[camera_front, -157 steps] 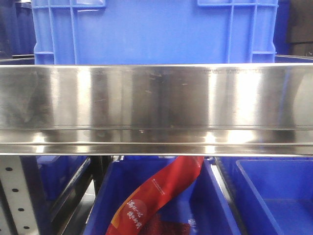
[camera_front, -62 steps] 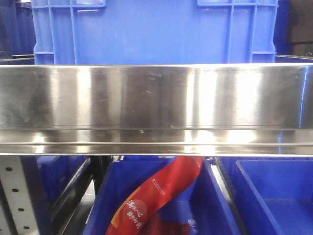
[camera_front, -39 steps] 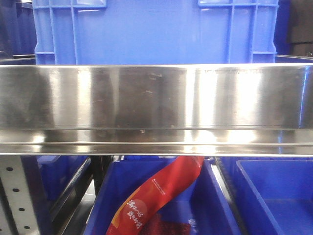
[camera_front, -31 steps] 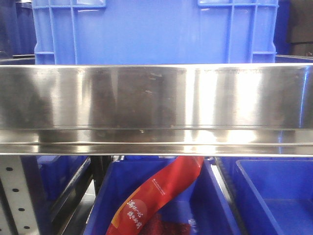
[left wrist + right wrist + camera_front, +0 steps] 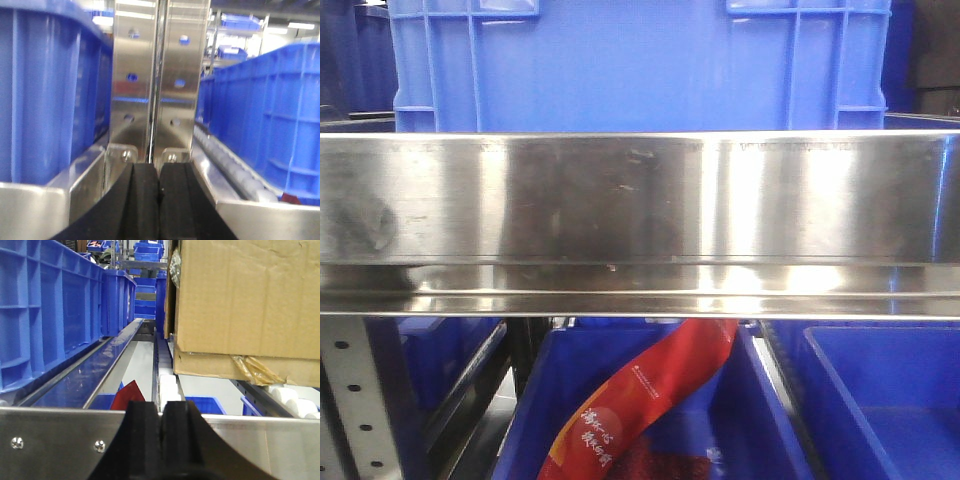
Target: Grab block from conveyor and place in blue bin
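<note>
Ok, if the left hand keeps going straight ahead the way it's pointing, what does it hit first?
Most likely the steel upright dead ahead: the left hand, shut and empty, points right at its centre seam, between the blue bins on either side. How far off is unclear.

Bright overhead light, white glare bands on the steel rail point(image 5: 640, 215), soft blur across the left wrist view, blown-out ceiling lamps point(image 5: 300, 25), right wrist view sharper.

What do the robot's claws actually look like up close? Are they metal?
Not by the look of them. In each wrist view, the left gripper and the right gripper show two matte black jaws, broad at the base and curving up to narrower, flat-topped tips. No cables, markings or arm links show in any view.
</note>
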